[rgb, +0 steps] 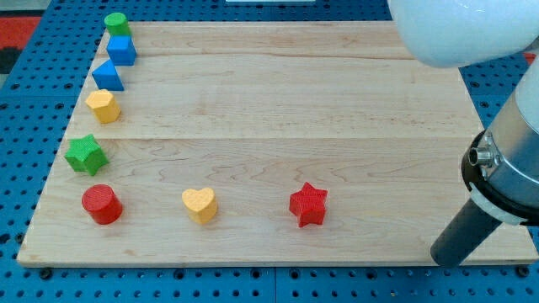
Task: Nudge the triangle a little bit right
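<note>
Blue triangle by board's left edge, pincer state indiscernible, none visible.

The tabletop is pale wood with fine grain lines, set on blue pegboard. On it: a green cylinder, blue cube, blue triangle, yellow hexagon, green star, red cylinder, yellow heart and red star.

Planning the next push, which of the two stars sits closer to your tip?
The red star, low on the board near my tip; the green star sits far off at the view's left edge.
</note>
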Robot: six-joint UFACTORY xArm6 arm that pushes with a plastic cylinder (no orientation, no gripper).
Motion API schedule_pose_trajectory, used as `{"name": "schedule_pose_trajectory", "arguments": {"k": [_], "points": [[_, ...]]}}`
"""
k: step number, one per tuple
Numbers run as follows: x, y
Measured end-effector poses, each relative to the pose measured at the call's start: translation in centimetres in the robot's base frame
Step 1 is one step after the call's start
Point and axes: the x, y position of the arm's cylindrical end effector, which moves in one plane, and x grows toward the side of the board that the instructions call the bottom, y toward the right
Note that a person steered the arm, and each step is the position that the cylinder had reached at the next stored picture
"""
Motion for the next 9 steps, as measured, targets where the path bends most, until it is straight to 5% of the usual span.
{"name": "schedule_pose_trajectory", "arguments": {"k": [4,5,7,9], "points": [[-0.5,-48.8],[-2.2,-49.4],[-24.5,-47.8],[-31.0,-43.5]]}}
